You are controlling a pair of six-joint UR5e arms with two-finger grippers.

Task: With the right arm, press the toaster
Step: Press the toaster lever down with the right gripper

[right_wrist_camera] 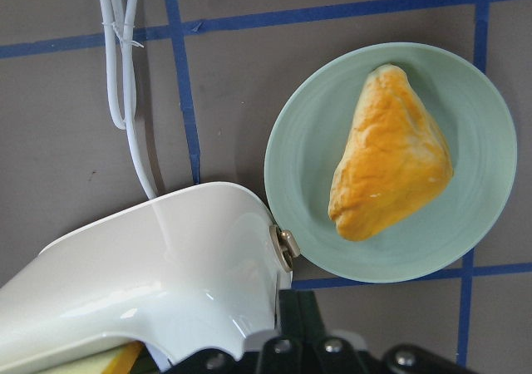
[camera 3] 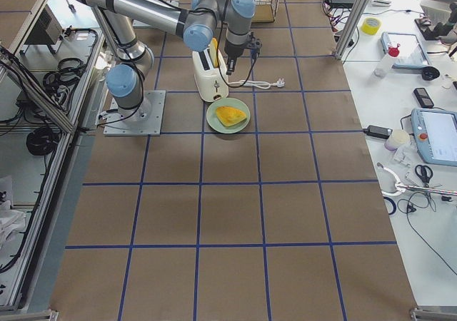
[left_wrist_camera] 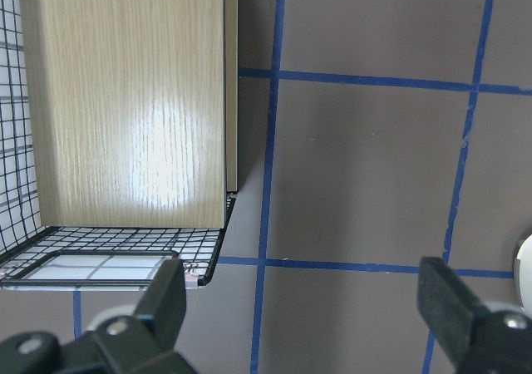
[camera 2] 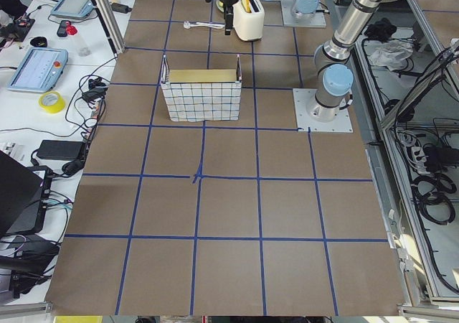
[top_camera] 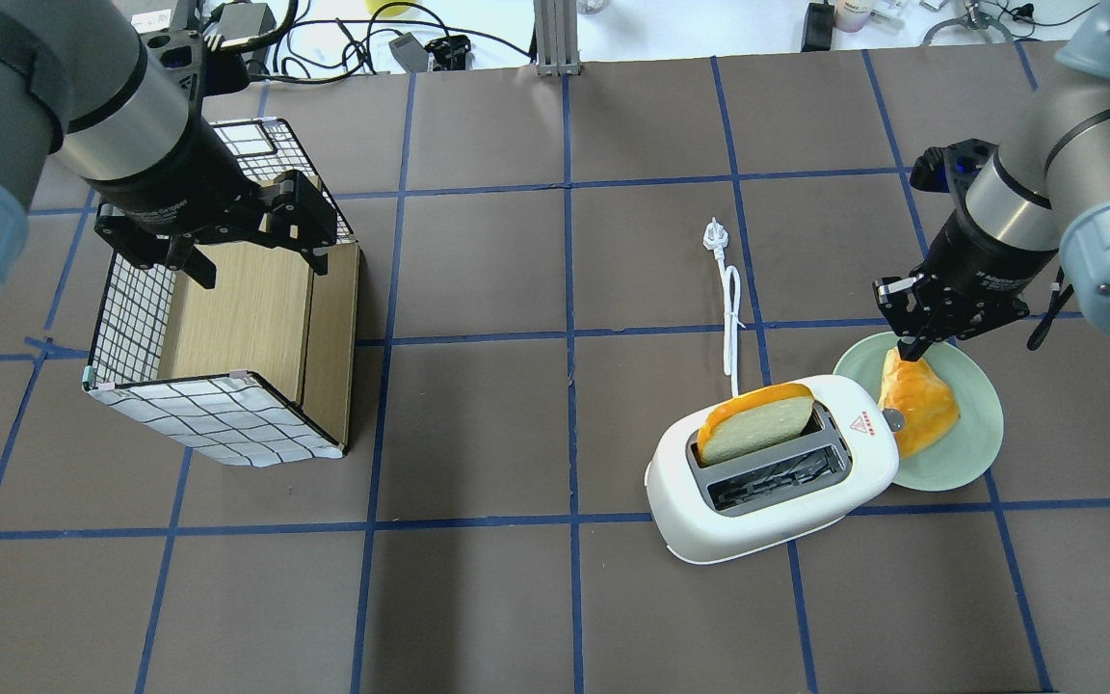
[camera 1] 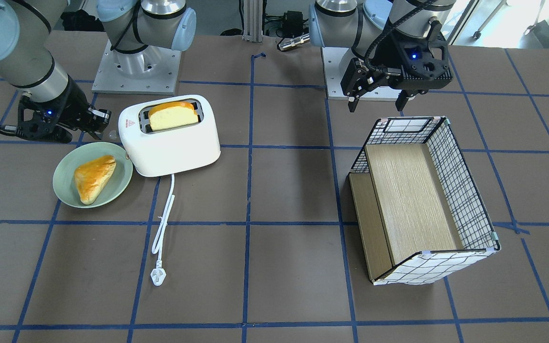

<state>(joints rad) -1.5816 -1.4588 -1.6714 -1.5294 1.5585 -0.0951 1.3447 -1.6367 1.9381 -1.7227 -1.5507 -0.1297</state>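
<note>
Fingers together, the right gripper [top_camera: 910,347] hangs near the toaster [top_camera: 757,520] lever [top_camera: 892,417]; descending misaligned, it could hit the pastry [top_camera: 923,414] instead.

Robot lab: taped-grid table [camera 2: 229,208], teach pendants [camera 2: 37,68].

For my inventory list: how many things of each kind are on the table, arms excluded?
Toaster: 1
Bread: 2, a slice in the toaster, a bun on the plate
Green plate: 1
Wire basket: 1
Total: 5
</note>
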